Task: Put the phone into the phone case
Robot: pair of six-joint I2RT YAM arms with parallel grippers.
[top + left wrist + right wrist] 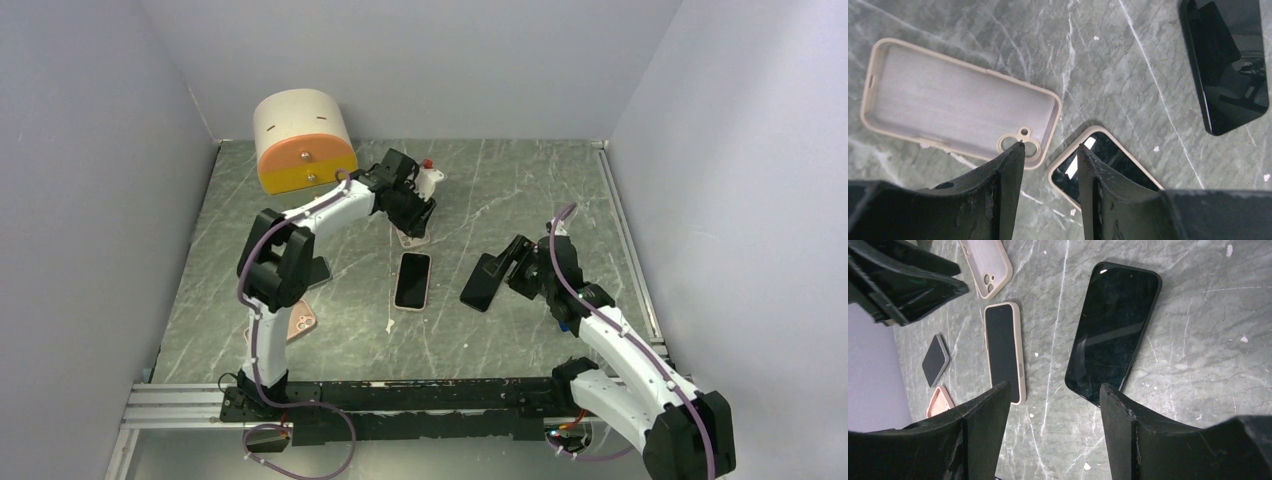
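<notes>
An empty beige phone case (958, 107) lies open side up on the marble table; it also shows in the top view (410, 238) and the right wrist view (985, 265). A bare black phone (1115, 330) lies flat, screen up (480, 283) (1228, 65). A second phone in a beige case (412, 280) (1108, 165) (1004, 352) lies between them. My left gripper (1050, 147) (415, 212) is open and empty, just above the empty case's camera-hole end. My right gripper (1055, 390) (512, 265) is open and empty, just right of the black phone.
A tan and orange round-topped cabinet with drawers stands at the back left. The small white and red thing beside the left gripper is part of my left arm's wrist. A pink case (300, 325) (940, 402) and a small dark square pad (935, 360) lie by the left arm.
</notes>
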